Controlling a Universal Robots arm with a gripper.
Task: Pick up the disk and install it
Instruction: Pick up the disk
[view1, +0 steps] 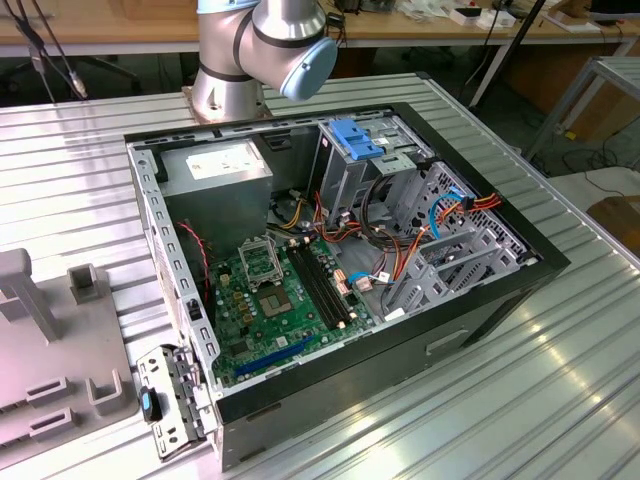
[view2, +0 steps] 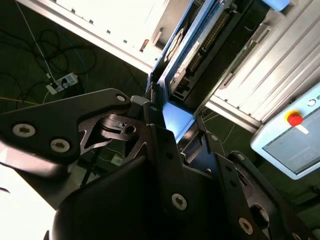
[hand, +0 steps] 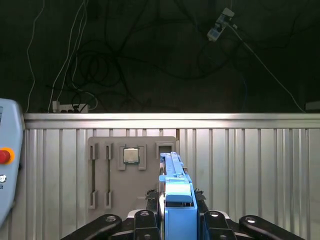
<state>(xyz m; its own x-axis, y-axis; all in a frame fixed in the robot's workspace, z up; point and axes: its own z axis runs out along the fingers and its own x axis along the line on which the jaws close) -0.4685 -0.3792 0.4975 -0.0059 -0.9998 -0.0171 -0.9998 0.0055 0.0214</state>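
Observation:
My gripper is shut on the disk, a flat drive seen edge-on with bright blue plastic rails, standing up between the black fingers. In the second wrist view the disk runs away from the gripper, showing its blue rail and connector edge. The open computer case lies on the ribbed metal table. Its drive cage with a blue plastic top is at the back, towards the exterior view's right. The arm's base stands behind the case.
Inside the case are a grey power-supply box, a green motherboard and loose cables. A grey fixture plate holding a chip lies on the table. A teach pendant with a red button sits beside it.

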